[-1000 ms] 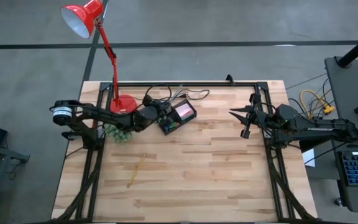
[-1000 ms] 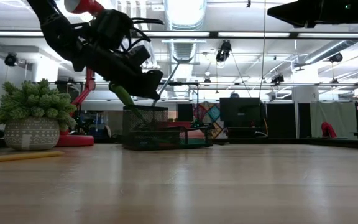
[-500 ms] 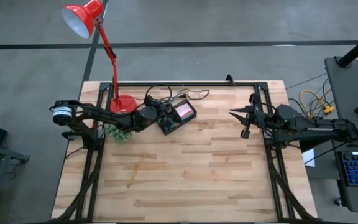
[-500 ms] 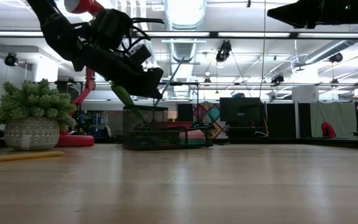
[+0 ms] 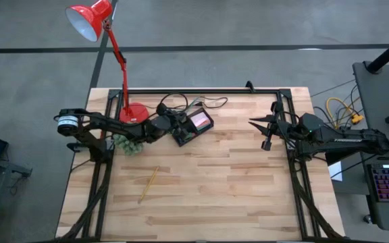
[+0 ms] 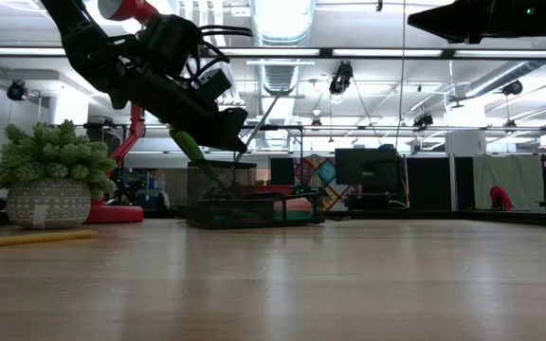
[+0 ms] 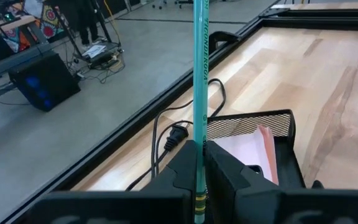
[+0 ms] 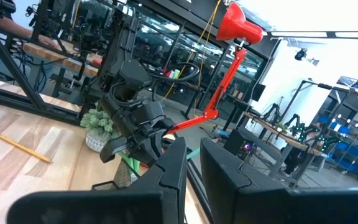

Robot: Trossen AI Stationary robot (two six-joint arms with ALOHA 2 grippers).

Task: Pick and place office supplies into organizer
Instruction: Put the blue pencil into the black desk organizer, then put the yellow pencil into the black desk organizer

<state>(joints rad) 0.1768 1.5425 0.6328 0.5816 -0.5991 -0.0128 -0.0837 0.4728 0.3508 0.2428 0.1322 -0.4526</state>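
The left tool point(image 5: 172, 128), clamped on the green pencil point(image 5: 179, 127), hangs over the organizer point(image 5: 193, 126) near the counter's far edge. Low view: the pencil point(image 6: 192, 150) slants down, probably for dropping in. Left wrist view: fingers point(image 7: 180, 169) pinch it. The right tool point(image 5: 265, 129) waits with nearly closed fingers, holding nothing.

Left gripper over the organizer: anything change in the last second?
Barely. The left gripper stays shut on the green pencil, poised above the black mesh organizer with only a slight wobble. The right gripper still waits near the table's right edge. The yellow pencil and the potted plant have not moved.
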